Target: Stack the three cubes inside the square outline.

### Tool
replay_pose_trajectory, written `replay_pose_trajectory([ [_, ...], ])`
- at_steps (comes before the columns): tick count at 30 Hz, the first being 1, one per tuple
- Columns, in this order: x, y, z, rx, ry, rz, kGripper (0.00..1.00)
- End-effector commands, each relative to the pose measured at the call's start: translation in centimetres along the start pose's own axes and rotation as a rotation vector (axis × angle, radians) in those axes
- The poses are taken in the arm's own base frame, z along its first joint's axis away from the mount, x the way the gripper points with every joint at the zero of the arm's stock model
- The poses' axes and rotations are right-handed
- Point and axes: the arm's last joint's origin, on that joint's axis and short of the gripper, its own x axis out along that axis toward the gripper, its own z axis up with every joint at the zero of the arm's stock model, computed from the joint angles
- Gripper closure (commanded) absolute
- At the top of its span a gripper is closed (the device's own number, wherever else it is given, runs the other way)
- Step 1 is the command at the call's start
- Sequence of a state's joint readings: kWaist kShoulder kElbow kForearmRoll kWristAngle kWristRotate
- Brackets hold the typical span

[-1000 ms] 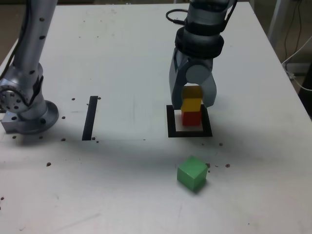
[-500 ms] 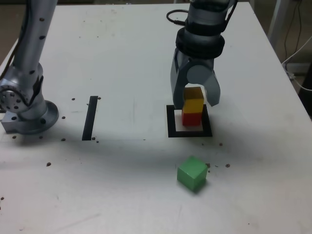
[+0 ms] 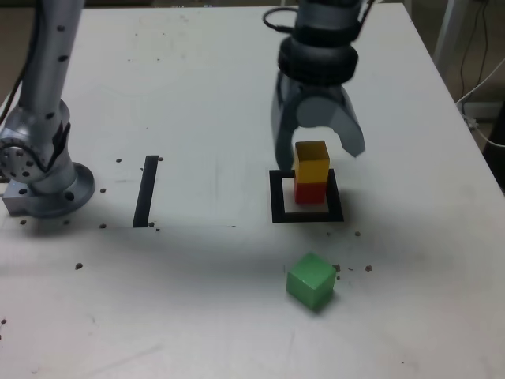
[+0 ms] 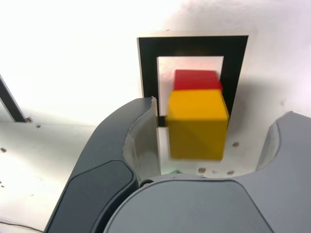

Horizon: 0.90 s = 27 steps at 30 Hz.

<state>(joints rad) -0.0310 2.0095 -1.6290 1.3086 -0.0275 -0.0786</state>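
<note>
While the claw (image 3: pixel 319 150) hangs just above and around the top of the small stack, its two curved grey jaws stand spread apart, with clear gaps on either side of the yellow cube (image 3: pixel 312 162) and nothing held between them. In the wrist view the same thing shows: the yellow cube (image 4: pixel 197 123) sits free between the jaws, touched by neither.

Below it, the yellow cube rests on the red cube (image 3: pixel 310 192), and the red cube stands on the pale centre of the square outline (image 3: pixel 276 197) (the thick black tape frame, not the lone black tape strip (image 3: pixel 147 190) further to the exterior view's left). The two look fairly well lined up, the yellow one perhaps turned a touch against the red.

So, as I judge it, two of the three cubes are in place. The green cube (image 3: pixel 310 280) lies alone on the white surface (image 3: pixel 197 103), outside the outline and nearer the camera in the exterior view, well apart from the stack.

What is left seems to be one trip: lift the claw clear of the yellow cube without nudging it, fetch the green cube, and set it on top. The stack is narrow, so a careless brush could topple it.
</note>
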Motion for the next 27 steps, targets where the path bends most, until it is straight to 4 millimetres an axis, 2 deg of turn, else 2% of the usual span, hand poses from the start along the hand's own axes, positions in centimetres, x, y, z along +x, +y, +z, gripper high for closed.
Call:
replay_pose_trajectory([
  [1,-1.1,-0.6,-1.6,-0.022,-0.008,0.013,0.01],
  [7,-1.8,-3.6,-5.5,-0.184,-0.006,0.038,0.01],
  [13,0.0,-8.9,-7.4,-0.353,-0.032,-0.037,0.01],
  [19,1.8,-13.1,-7.5,-0.414,0.019,-0.119,0.01],
  [27,2.8,-15.4,-5.1,-0.443,0.047,-0.144,0.00],
])
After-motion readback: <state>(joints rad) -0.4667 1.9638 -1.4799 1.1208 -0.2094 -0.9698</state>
